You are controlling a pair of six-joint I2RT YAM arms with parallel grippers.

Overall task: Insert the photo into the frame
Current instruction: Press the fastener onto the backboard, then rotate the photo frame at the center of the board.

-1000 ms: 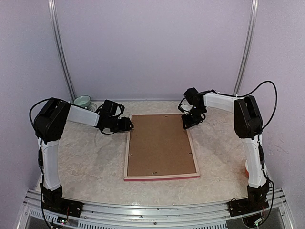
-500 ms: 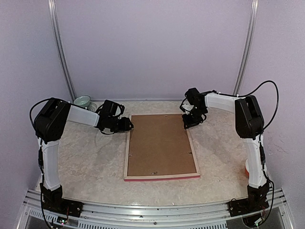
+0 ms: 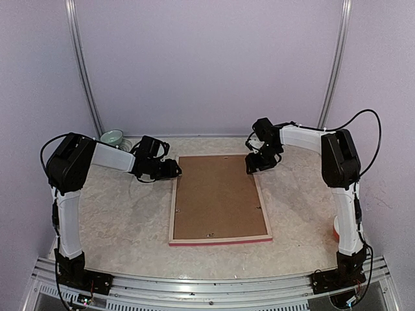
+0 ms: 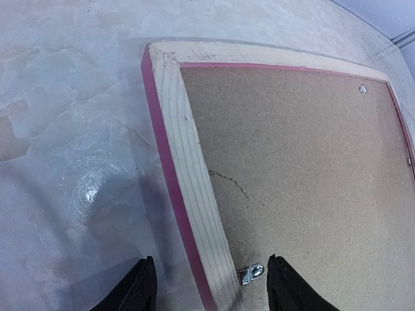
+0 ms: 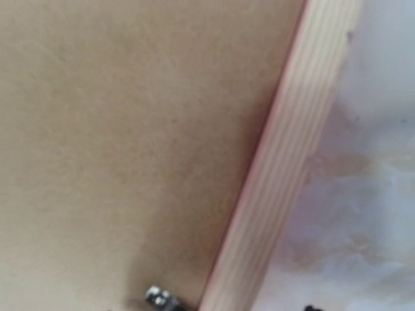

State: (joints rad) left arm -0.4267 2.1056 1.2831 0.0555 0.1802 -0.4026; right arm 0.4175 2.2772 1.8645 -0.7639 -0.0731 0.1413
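One frame (image 3: 220, 240), marbled tabletop (image 3: 123, 220), lilac walls (image 3: 207, 65)

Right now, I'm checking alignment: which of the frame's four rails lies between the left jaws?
The long left-hand rail, pale wood edged pink, with a metal tab beside it.

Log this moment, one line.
pink-edged wooden picture frame: face down, brown backing board inside | left fingers: open astride rail | right fingers: at far-right corner, state unclear

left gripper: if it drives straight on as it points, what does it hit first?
Probably the frame rail, which the left gripper straddles, fingers open; a metal clip sits beside it. Depth unclear.
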